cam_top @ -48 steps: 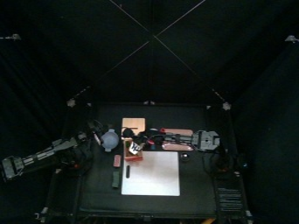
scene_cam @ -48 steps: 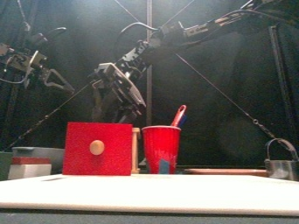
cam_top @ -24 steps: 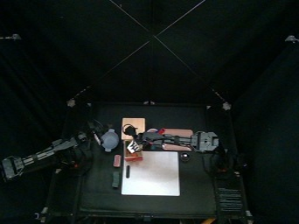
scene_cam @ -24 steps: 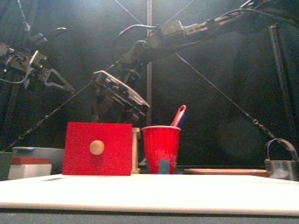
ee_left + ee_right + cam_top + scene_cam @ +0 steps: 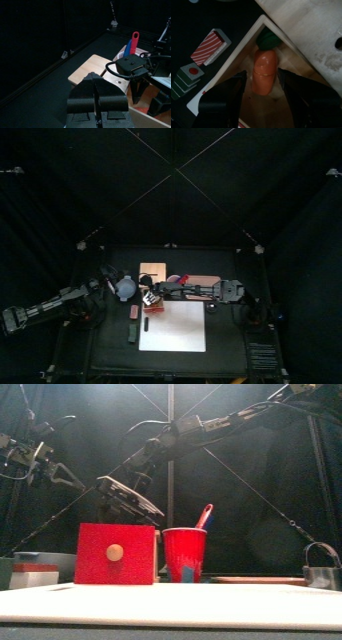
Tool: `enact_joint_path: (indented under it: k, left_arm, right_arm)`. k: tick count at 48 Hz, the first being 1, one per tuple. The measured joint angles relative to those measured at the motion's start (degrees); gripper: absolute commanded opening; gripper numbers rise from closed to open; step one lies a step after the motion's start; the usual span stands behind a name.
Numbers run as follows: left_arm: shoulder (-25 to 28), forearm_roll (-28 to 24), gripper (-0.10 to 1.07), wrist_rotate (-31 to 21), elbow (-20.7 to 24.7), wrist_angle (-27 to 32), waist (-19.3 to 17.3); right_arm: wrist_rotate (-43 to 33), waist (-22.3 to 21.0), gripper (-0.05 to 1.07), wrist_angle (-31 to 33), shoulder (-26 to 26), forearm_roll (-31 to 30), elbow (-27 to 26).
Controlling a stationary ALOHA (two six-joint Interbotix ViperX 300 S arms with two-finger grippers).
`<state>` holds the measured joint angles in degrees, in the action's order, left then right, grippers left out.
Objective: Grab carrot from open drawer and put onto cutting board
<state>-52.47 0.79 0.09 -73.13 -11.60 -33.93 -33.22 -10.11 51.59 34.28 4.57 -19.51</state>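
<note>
While the left gripper rests off to the side with its jaws together, the right gripper hangs over the open drawer, jaws spread wide to either side of the carrot lying inside. This looks like the reach-in step: next it should sink lower, close on the carrot, lift it clear and carry it to the cutting board.

The left gripper has its jaws together, near the tan drawer; beyond the drawer rises a red-and-blue utensil.
</note>
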Motion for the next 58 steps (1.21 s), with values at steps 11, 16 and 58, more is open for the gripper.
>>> enact_joint_path:
  k: [11, 16, 58]
  left_arm:
    - [0.0, 0.0, 0.01, 0.0, 0.09, 0.0, 0.0]
    - [0.0, 0.0, 0.01, 0.0, 0.0, -0.09, 0.0]
    - [-0.44, 0.0, 0.01, 0.0, 0.0, 0.0, 0.0]
  right_arm:
    - [0.18, 0.0, 0.87, 0.26, 0.97, -1.41, -0.35]
    - [0.09, 0.0, 0.87, 0.44, 1.23, -1.49, -0.44]
    - [0.18, 0.97, 0.66, 1.58, 2.9, -4.83, -1.58]
